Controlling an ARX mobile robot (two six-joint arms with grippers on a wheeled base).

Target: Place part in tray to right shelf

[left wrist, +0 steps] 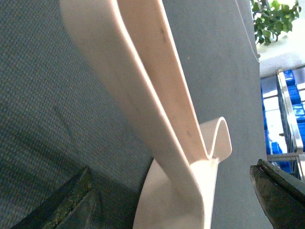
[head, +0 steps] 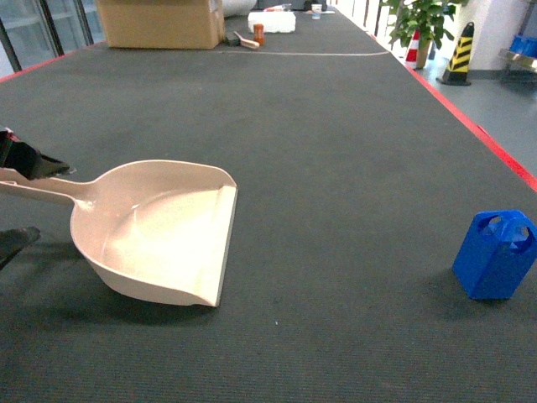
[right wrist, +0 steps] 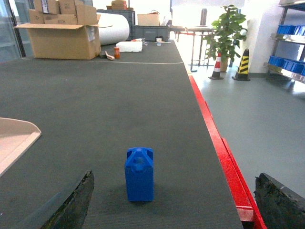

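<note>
The beige tray (head: 151, 231) lies on the dark table mat with its flat lip facing right and its long handle (head: 38, 191) pointing left. My left gripper (head: 46, 201) straddles that handle, open; in the left wrist view the handle (left wrist: 157, 109) runs between the spread fingers (left wrist: 71, 202) without touching them. The blue part (head: 497, 256) stands upright near the table's right edge. My right gripper (right wrist: 174, 200), out of the head view, is open low behind the part (right wrist: 139, 174), which stands ahead between its fingers. The right shelf (right wrist: 288, 69), a steel rack with blue crates, stands off to the right.
A red strip (right wrist: 224, 157) edges the table's right side, with grey floor beyond. At the far end are a cardboard box (head: 159, 21), a white block (head: 271, 22) and small items. Traffic cones (head: 457, 54) and a potted plant (head: 424, 21) stand on the floor.
</note>
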